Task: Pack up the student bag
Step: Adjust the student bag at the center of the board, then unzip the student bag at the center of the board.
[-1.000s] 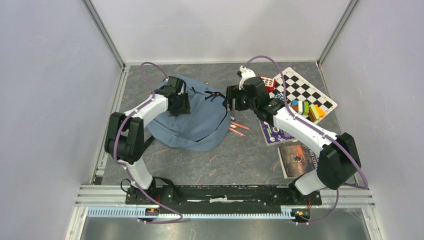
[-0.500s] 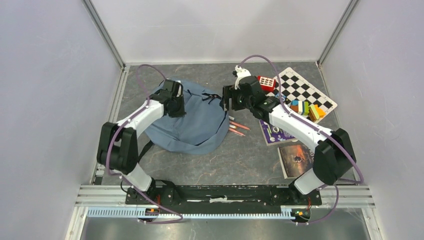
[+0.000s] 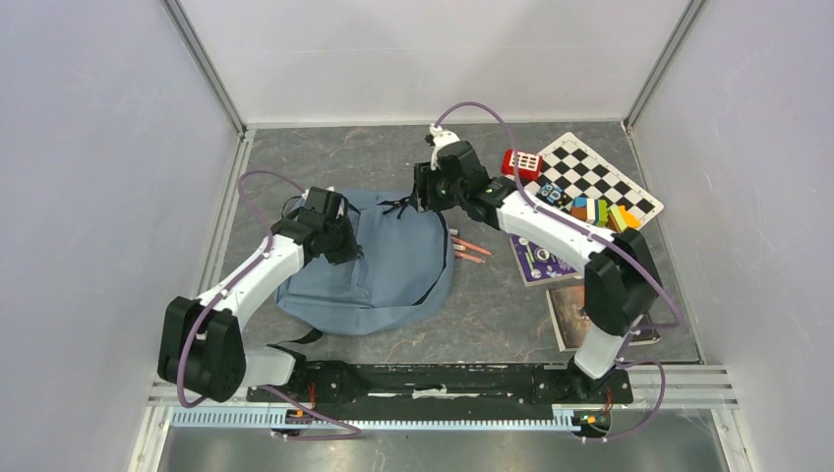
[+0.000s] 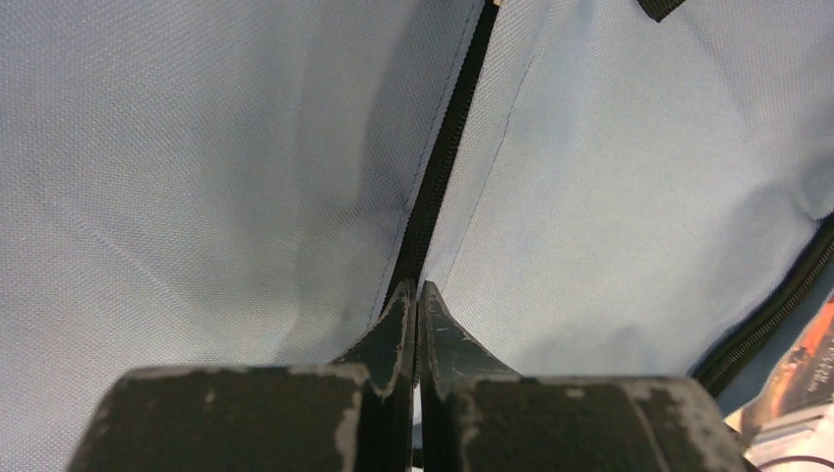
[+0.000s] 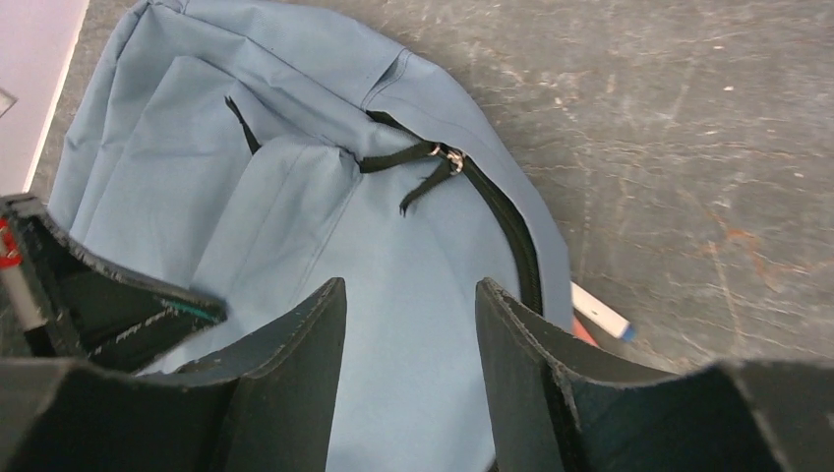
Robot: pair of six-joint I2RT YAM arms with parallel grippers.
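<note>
The student bag (image 3: 379, 265), blue-grey with black zippers, lies flat left of the table's middle. My left gripper (image 3: 329, 234) rests on its left part. In the left wrist view it (image 4: 415, 287) is shut, its tips pinching the bag's fabric (image 4: 197, 147) right beside a black zipper line (image 4: 438, 177). My right gripper (image 3: 425, 192) hovers over the bag's far right edge. In the right wrist view it (image 5: 411, 285) is open above bare fabric (image 5: 295, 197), holding nothing. The zipper pulls (image 5: 447, 157) lie just ahead of it.
Pencils (image 3: 470, 251) and a white pen (image 5: 600, 315) lie just right of the bag. Further right are a chessboard (image 3: 600, 177), a red block (image 3: 522, 162), coloured blocks (image 3: 600, 211), a purple booklet (image 3: 541, 261) and a book (image 3: 575, 310). Walls close in three sides.
My left gripper shut on the bag and dragged it toward the near side. My right gripper swung left over the bag's far edge, its fingers narrowing somewhat.
</note>
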